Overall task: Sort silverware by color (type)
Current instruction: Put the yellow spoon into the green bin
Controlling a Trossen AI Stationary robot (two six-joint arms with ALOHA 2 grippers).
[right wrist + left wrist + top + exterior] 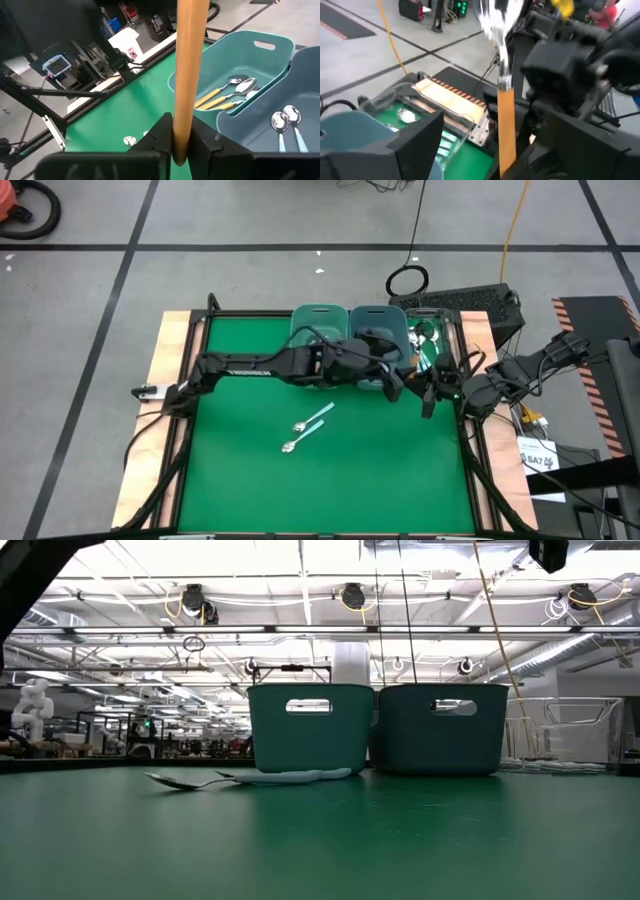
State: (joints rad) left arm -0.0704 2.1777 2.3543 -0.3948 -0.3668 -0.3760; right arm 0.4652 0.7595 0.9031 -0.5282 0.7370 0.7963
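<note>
An orange-handled spoon [506, 120] with a shiny bowl [495, 20] hangs in the air between my two grippers, over the green mat's far right part. My right gripper [181, 142] is shut on its handle. My left gripper [495, 155] is open, with a finger on either side of the handle, and I see no touch. In the high view the left gripper [398, 385] and the right gripper [428, 400] meet in front of the bins. Two light-blue-handled spoons [318, 415] [295, 442] lie flat on the mat. My right gripper pinches the orange handle near its free end [181, 127] between its two fingers [161, 137]. The fingers come roughly level from the table's right and lie across the handle. The spoon is lifted clear of the mat, and its bowl end runs out of the right wrist view.
Two teal bins [320, 328] [378, 328] stand at the mat's far edge. One bin [270, 40] holds orange-handled spoons [220, 100]; the other [305, 65] holds light-blue-handled spoons [290, 125]. A clear tray [432, 340] with more spoons sits at the far right. The mat's near edge is bare.
</note>
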